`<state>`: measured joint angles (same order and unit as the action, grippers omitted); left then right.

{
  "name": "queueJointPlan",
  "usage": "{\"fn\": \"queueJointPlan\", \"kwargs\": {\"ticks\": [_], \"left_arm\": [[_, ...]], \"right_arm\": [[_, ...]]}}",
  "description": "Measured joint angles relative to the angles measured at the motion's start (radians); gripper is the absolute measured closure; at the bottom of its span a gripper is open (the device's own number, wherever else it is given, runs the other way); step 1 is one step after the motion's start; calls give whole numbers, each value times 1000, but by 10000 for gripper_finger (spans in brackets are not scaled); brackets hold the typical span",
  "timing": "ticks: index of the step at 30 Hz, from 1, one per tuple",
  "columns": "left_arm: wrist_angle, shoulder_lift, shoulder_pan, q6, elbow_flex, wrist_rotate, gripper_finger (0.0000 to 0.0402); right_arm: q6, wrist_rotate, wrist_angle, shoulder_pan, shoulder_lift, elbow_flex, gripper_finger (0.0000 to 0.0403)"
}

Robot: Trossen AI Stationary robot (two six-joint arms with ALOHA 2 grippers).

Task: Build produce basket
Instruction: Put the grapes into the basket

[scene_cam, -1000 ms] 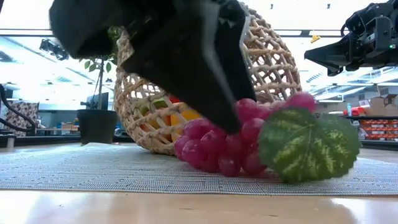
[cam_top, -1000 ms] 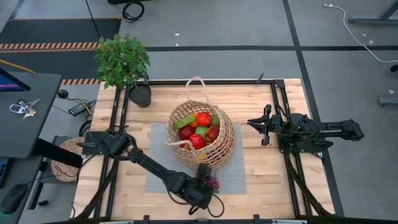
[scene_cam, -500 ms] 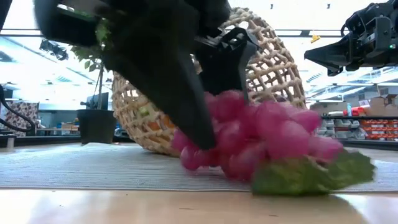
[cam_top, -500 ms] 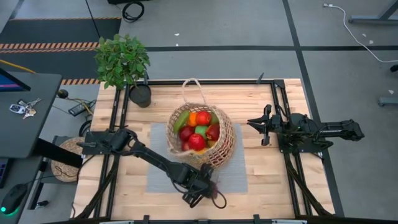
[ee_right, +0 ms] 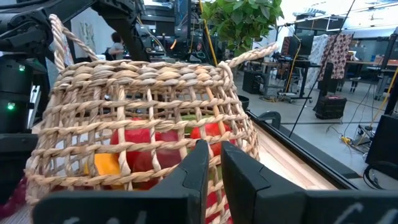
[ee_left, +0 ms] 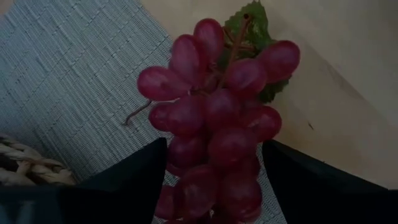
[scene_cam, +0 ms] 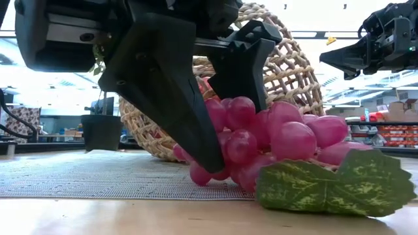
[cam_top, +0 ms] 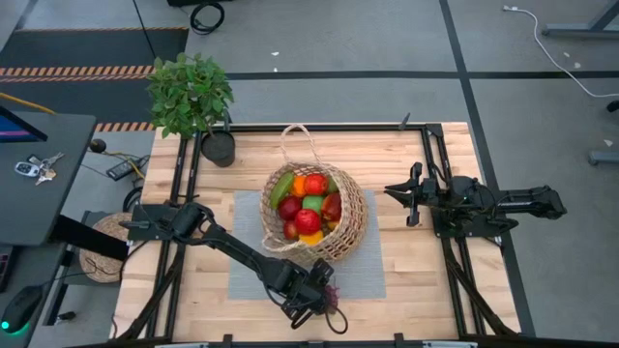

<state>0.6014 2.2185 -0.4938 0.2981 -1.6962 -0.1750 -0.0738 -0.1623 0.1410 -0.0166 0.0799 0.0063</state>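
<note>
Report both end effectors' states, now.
Left end effector: partly open around the grapes, closing, at the mat's near edge.
Right end effector: closed, empty, beside the basket.

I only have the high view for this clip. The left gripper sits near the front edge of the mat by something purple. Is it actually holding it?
Observer: In the low view the left gripper has a finger on each side of the grapes, but has not yet closed on the bunch.
Operator: Are they off the table?
Observer: No. The lowest grapes and the leaf touch the surface.
Operator: And the right arm?
Observer: The right gripper has its fingers nearly together, holding nothing, pointed at the basket.
</note>
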Motion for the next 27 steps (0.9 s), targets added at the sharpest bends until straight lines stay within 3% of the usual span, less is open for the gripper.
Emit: {"fn": "queueJointPlan", "kwargs": {"ticks": [16,27], "left_arm": [[6,0,-15,-22,0,-50,230],[24,-24,-15,-63,2,-63,257]], "right_arm": [[0,0,0,0,0,0,353],[0,0,0,0,0,0,353]]}}
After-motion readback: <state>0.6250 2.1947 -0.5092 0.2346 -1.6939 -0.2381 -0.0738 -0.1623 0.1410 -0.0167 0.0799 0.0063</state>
